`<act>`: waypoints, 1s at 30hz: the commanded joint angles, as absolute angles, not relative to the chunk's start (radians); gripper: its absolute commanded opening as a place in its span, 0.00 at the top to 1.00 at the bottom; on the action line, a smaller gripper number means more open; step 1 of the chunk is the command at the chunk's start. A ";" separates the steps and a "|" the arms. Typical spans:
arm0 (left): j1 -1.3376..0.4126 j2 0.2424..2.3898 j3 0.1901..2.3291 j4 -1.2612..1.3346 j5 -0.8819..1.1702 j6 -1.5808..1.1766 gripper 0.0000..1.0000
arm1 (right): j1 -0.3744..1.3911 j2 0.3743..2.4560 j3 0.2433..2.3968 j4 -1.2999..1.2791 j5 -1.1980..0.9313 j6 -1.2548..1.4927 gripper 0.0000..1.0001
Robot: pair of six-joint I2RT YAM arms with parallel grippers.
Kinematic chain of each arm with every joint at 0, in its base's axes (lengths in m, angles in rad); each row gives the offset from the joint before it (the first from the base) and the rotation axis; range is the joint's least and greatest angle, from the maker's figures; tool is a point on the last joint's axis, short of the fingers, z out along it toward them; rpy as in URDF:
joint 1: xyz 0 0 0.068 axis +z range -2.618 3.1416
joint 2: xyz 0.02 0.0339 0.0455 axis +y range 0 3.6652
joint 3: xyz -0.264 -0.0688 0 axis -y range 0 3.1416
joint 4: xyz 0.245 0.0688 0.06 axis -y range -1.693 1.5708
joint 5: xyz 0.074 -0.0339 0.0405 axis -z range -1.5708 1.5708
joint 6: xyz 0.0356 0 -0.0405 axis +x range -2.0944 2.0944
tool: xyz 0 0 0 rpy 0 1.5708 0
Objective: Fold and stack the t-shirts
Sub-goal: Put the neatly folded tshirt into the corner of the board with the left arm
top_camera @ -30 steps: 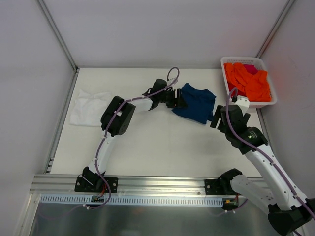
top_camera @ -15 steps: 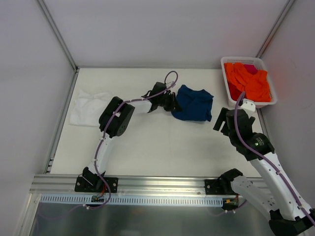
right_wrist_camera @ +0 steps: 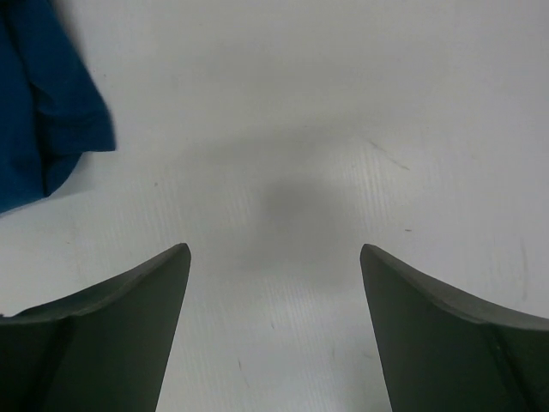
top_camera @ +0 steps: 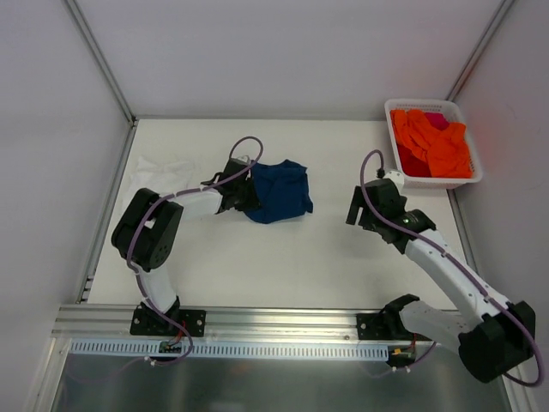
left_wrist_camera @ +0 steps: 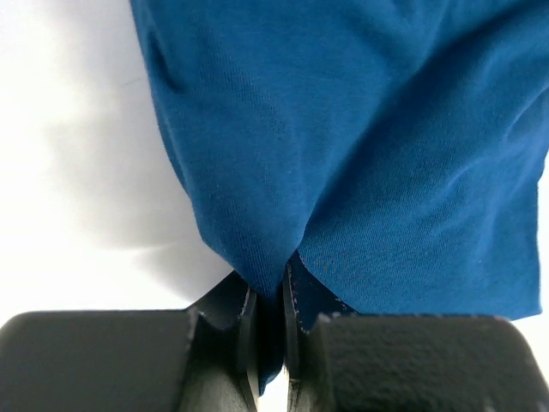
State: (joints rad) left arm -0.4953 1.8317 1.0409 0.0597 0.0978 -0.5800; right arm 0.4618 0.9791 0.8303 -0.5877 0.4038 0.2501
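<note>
The navy blue t-shirt point(top_camera: 280, 190) lies bunched on the table's middle. My left gripper point(top_camera: 244, 196) is shut on its left edge, and the left wrist view shows a fold of the blue t-shirt point(left_wrist_camera: 360, 146) pinched between the two fingers of the left gripper point(left_wrist_camera: 270, 300). The white t-shirt point(top_camera: 167, 169) lies at the far left, partly behind the left arm. My right gripper point(top_camera: 355, 206) is to the right of the blue t-shirt, apart from it. The right wrist view shows the right gripper point(right_wrist_camera: 274, 253) open over bare table, with a corner of the blue t-shirt point(right_wrist_camera: 43, 112) at upper left.
A white basket point(top_camera: 439, 181) with orange clothes point(top_camera: 429, 142) stands at the back right corner. Walls and metal rails border the table at the left, back and right.
The left gripper closed on the blue t-shirt and dragged it left towards the table's middle. The right arm moved slightly left and down, away from the basket.
</note>
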 commanded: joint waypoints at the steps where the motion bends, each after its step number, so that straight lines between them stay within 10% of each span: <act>1: -0.491 1.744 0.982 -0.009 -0.038 -0.558 1.00 | 0.463 1.098 0.824 -0.387 0.266 0.259 0.15; 30: -0.259 1.617 1.180 -0.492 -0.422 -0.436 1.00 | 0.511 1.447 0.908 -0.170 0.049 0.255 0.14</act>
